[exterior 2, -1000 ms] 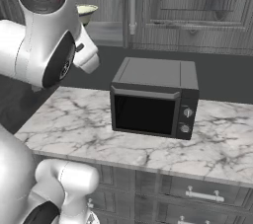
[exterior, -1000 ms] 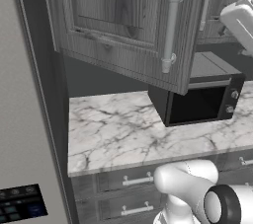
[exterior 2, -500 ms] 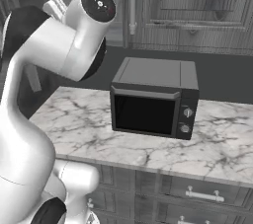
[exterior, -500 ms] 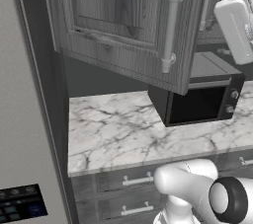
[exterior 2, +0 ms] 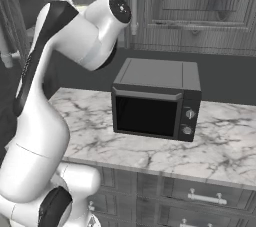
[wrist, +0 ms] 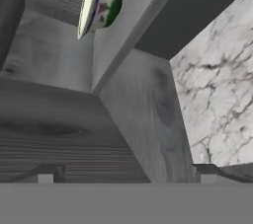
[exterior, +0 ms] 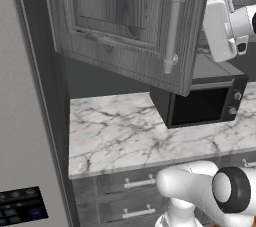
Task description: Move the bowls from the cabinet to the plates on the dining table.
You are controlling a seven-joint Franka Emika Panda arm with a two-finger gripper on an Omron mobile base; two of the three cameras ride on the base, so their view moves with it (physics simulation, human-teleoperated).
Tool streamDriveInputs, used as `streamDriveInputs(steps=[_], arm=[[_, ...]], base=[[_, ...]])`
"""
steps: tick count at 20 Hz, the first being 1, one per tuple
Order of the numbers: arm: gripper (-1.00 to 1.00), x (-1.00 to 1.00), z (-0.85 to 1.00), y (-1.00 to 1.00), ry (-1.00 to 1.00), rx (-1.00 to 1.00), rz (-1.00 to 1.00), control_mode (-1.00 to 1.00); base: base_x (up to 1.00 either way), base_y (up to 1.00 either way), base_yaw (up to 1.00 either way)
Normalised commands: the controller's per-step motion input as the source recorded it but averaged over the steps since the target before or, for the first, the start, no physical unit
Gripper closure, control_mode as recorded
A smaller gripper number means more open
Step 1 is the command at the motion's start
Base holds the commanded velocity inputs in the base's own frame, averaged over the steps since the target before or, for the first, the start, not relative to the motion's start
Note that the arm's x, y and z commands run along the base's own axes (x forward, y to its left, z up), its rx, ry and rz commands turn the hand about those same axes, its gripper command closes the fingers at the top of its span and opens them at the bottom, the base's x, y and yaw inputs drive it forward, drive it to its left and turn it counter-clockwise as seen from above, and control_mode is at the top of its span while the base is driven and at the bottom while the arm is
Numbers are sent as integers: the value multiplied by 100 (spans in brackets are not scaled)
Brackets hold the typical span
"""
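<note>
The claw (wrist: 126, 177), its tips spread wide and holding nothing, points into the cabinet (wrist: 59, 124), the hand rolled so the shelf runs sideways. A bowl (wrist: 99, 1) stands on that shelf, well ahead. The door (exterior: 125, 26) hangs open above the counter (exterior: 125, 131) and microwave (exterior 2: 155, 98), giving access.

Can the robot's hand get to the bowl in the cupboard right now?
Probably yes. In the hand view the bowl sits on the shelf inside the cupboard with nothing in front of it, and the gripper is open and empty, pointing that way.
</note>
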Motion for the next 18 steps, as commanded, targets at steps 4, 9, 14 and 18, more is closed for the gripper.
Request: streamDriveInputs(steps=[4, 9, 14, 18], arm=[[-100, 55, -4, 22, 5, 6, 9, -100], [-100, 16, 0, 31, 13, 11, 14, -100], [-100, 0, 0, 39, 7, 7, 12, -100], [-100, 0, 0, 40, 0, 2, 9, -100]], base=[[0, 0, 0], [0, 0, 0], [0, 0, 0], [0, 0, 0]])
